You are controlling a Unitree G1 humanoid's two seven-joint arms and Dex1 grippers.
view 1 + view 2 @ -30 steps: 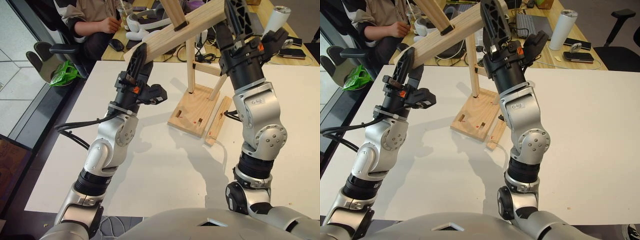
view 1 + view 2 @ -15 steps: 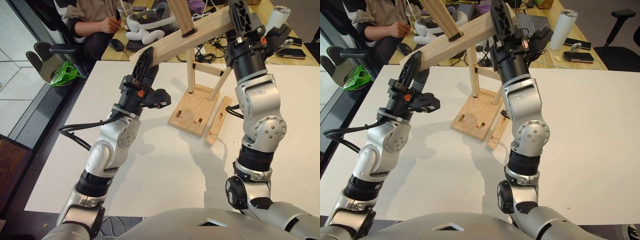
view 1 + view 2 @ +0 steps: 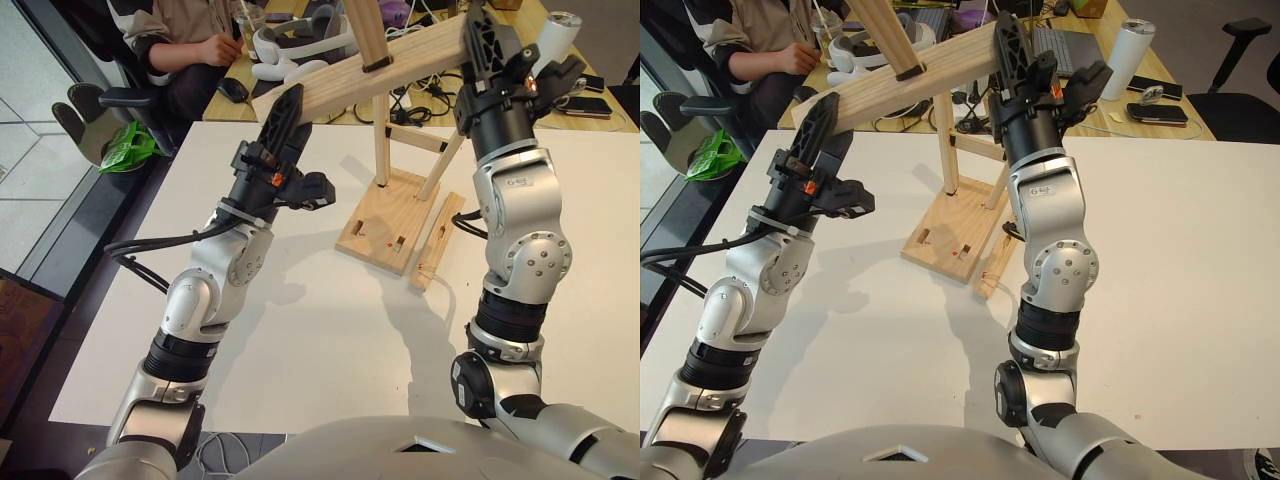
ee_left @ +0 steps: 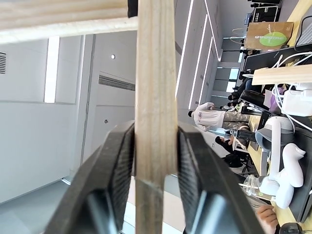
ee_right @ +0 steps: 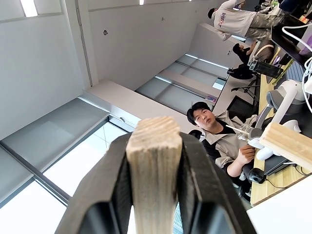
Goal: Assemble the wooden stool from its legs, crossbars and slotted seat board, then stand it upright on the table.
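Stool parts: a long board (image 3: 330,85) with one leg (image 3: 365,30) set through it is held in the air. A slotted board (image 3: 385,235) lies on the table (image 3: 330,340), carrying an upright leg (image 3: 380,140) and a crossbar (image 3: 415,138). A loose bar (image 3: 437,240) lies just beside it.
Left gripper (image 3: 285,110): clamped on the long board's lower end, fingers (image 4: 114,165) pressed against both faces.
Right gripper (image 3: 482,35): clamped on the higher end in the same way, fingers (image 5: 112,195) on either side of the wood.
Long axis: it runs straight from one gripper to the other, rising toward the right one.
Key relation: the slotted board sits below the span, between the two grippers and closer under the right one. The carried leg points up, away from it.
Nearer arm: the right; judging by this, the descent onto the table assembly will be led from that end, with the left gripper letting go and the right arm carrying the board alone.
Change: compared with a second ago the long board lies flatter, its right end lower, and the whole span has shifted toward the robot's right. The parts on the table have not moved.
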